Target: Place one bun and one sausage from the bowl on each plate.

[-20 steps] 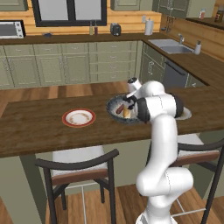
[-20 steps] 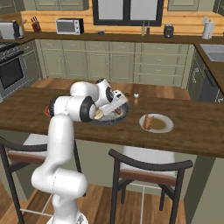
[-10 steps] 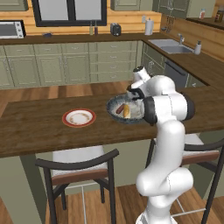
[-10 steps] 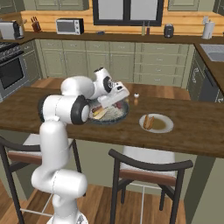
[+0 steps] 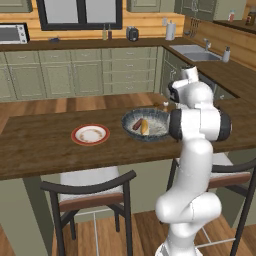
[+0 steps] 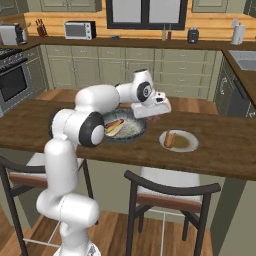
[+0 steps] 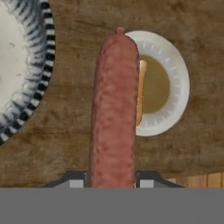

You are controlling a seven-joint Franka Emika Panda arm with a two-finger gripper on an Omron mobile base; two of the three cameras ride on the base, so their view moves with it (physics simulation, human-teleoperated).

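Sausage [image 7: 113, 109] in jaws, unlabelled

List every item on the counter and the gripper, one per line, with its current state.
gripper: shut on a sausage, above the counter.
bowl: holds a bun and another sausage.
white plate: holds a bun.
red-rimmed plate: empty.

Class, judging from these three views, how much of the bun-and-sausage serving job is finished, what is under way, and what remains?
Done: a bun lies on the white plate. In hand: the gripper is shut on a sausage, carried over the counter towards that plate. Left: setting it down, then serving the red-rimmed plate, which has no food on it, from the bowl, where one bun and one sausage lie.
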